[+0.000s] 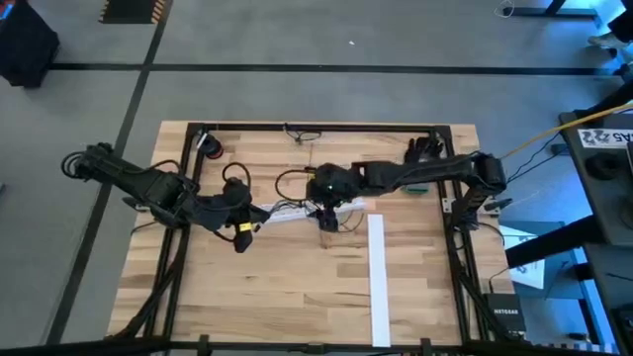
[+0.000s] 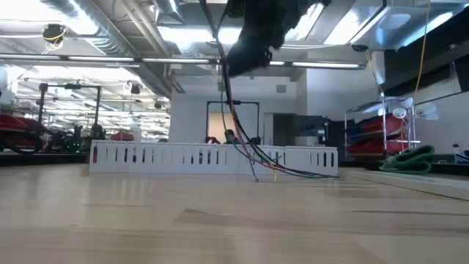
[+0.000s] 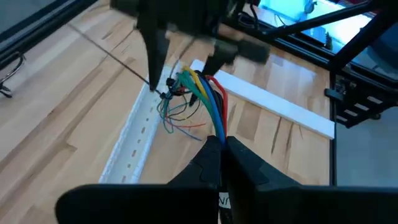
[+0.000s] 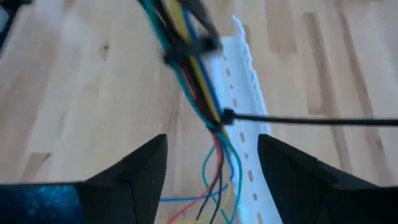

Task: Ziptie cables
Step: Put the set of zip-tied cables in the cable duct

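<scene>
Left end effector (image 3: 222,144) is clenched on the cables (image 3: 208,102) at frame centre above the table (image 1: 297,287); right end effector (image 4: 211,163), fingers spread, hovers with the zip-tied bundle just ahead between them.

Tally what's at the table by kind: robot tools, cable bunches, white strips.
Tools: 2, the left tool and the right tool
Bunches of cables: 1
White strips: 2, the perforated strip and the plain strip
Total: 5
</scene>
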You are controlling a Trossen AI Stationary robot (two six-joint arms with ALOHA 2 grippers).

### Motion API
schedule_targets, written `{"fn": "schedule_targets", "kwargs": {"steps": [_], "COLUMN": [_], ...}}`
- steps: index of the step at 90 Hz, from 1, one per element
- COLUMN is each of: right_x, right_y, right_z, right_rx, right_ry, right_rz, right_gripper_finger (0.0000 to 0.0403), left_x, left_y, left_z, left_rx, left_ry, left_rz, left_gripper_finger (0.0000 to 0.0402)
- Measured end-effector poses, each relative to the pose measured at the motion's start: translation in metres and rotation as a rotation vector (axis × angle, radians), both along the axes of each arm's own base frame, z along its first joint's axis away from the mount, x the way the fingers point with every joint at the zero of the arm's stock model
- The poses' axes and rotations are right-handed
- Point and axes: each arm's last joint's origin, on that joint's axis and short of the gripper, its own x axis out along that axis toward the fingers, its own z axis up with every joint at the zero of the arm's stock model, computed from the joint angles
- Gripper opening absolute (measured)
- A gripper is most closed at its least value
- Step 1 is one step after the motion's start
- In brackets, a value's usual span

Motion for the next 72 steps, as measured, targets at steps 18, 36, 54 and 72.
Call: {"fn": "schedule_targets", "kwargs": {"steps": [18, 36, 54, 72], "right_x": [0.002, 0.002, -0.003, -0.016], "right_y": [-0.002, -0.003, -0.002, -0.006], "right_z": [-0.026, -0.027, -0.02, 0.02], "right_rx": [0.026, 0.023, -0.028, -0.142], "right_ry": [-0.05, -0.079, -0.081, -0.002], "right_rz": [-0.101, -0.137, -0.073, -0.013], "right_gripper_finger": [0.0233, 0.0141, 0.0013, 0.0007], "left_x": [0.0, 0.0, -0.002, -0.014], "left_y": [0.0, 0.0, -0.002, 0.0], "left_z": [0.0, 0.001, 0.001, 0.008], "left_rx": [-0.008, -0.005, -0.002, -0.018], "left_ry": [-0.006, -0.008, -0.001, -0.031], "left_rz": [0.004, 0.001, -0.012, -0.023], "left_gripper_finger": [0.0, 0.0, 0.0, 0.0]}}
